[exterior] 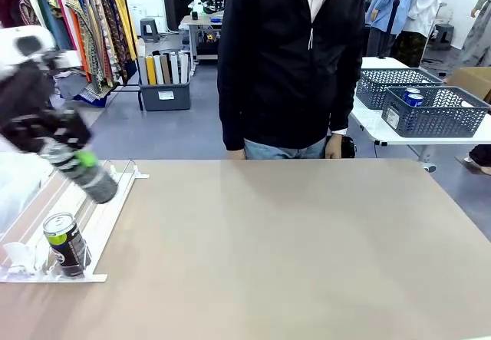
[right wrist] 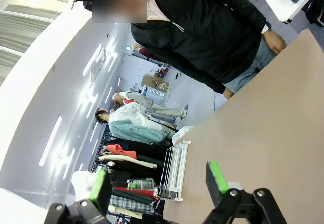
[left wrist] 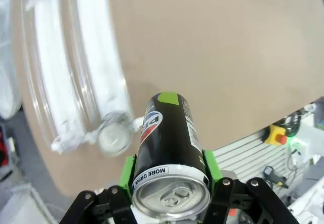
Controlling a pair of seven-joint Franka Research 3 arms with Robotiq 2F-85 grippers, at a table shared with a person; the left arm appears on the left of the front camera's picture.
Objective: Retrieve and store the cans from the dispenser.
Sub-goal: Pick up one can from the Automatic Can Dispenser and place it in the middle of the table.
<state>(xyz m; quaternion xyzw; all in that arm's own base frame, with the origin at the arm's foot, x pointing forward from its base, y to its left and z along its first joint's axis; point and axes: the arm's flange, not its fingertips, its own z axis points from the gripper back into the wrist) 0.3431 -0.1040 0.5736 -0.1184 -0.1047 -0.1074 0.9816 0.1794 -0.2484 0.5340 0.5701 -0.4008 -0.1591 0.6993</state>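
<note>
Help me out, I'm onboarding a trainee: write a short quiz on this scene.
1. True or false: the left gripper is shut on a dark can.
2. How many cans stand in the dispenser? A none; B one; C three.
3. Fill in: the right gripper has its jaws ____, with nothing between them.
Key: 1 true; 2 B, the standing can; 3 open.

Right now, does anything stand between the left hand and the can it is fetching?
Nothing visible: the left hand already grips a dark can between its pads, clear of the dispenser.
</note>
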